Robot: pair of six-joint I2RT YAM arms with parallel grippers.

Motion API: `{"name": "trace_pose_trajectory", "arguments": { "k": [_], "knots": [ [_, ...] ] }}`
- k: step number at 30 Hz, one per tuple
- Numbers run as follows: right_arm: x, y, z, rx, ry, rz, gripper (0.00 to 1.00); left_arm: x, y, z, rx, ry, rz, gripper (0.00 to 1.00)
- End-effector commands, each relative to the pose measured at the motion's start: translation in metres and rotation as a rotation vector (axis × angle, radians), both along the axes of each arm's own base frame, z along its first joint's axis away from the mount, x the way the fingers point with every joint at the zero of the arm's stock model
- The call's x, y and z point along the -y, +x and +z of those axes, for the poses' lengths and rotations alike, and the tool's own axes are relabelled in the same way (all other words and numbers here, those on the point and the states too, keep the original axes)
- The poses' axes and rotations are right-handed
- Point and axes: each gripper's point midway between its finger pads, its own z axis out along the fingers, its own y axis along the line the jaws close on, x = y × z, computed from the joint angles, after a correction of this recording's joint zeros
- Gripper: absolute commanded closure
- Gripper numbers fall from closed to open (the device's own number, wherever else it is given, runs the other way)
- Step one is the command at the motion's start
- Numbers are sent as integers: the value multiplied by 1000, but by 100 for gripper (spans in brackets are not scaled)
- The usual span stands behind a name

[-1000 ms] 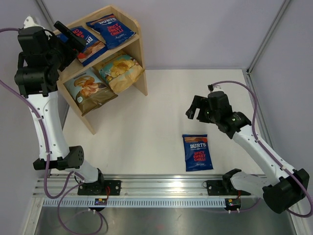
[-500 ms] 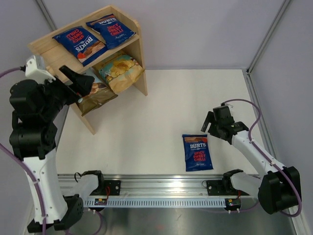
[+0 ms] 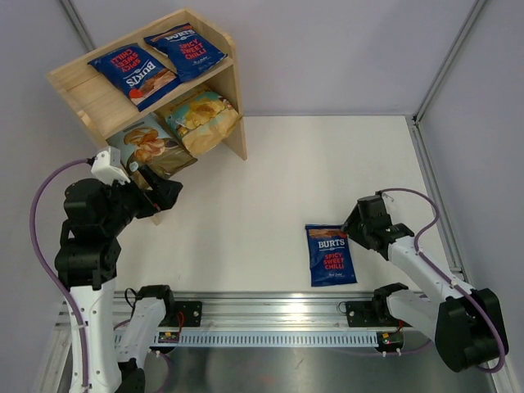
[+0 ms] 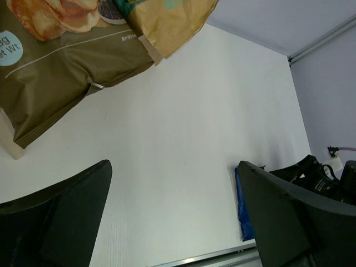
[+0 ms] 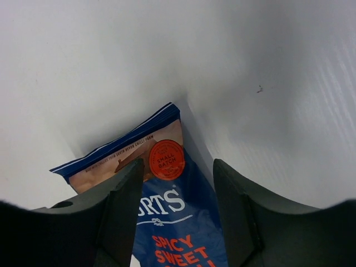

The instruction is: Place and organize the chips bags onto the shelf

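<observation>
The wooden shelf stands at the far left. Two dark blue Burts bags lie on its top tier. The olive Cassava bag and the tan-yellow bag lie on the lower tier; both show in the left wrist view. A third Burts bag lies flat on the table. My right gripper is open, low over that bag's top edge, fingers either side of its right part. My left gripper is open and empty, in front of the lower tier.
A metal rail runs along the table's near edge. Grey walls and frame posts close in the back and sides. The shelf's front leg stands close to my left gripper. The right arm shows at the left wrist view's right edge.
My left arm has dropped from the shelf's top tier to in front of the lower tier. My right gripper has come down and nearer, onto the lone Burts bag's top edge.
</observation>
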Motion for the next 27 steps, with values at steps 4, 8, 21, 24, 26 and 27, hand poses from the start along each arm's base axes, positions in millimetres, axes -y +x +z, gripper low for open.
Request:
{"name": "trace_pose_trajectory", "arguments": {
  "k": [4, 8, 21, 24, 26, 27],
  "knots": [
    [-17, 7, -18, -3, 98, 3, 46, 18, -5, -23, 16, 6, -133, 1],
    [-21, 6, -20, -10, 119, 6, 52, 23, -8, -47, -35, 1, -172, 1],
    [-31, 15, 24, 138, 236, -25, 100, 81, -4, -109, -71, -136, -321, 1],
    [-35, 19, 41, 177, 273, -22, 100, 125, -2, -126, -55, -145, -404, 1],
    [-39, 23, 56, 207, 302, -23, 100, 159, -13, -132, -27, -163, -475, 1],
    [-44, 22, 62, 209, 330, -7, 100, 174, -10, -119, 52, -200, -502, 1]
  ]
}}
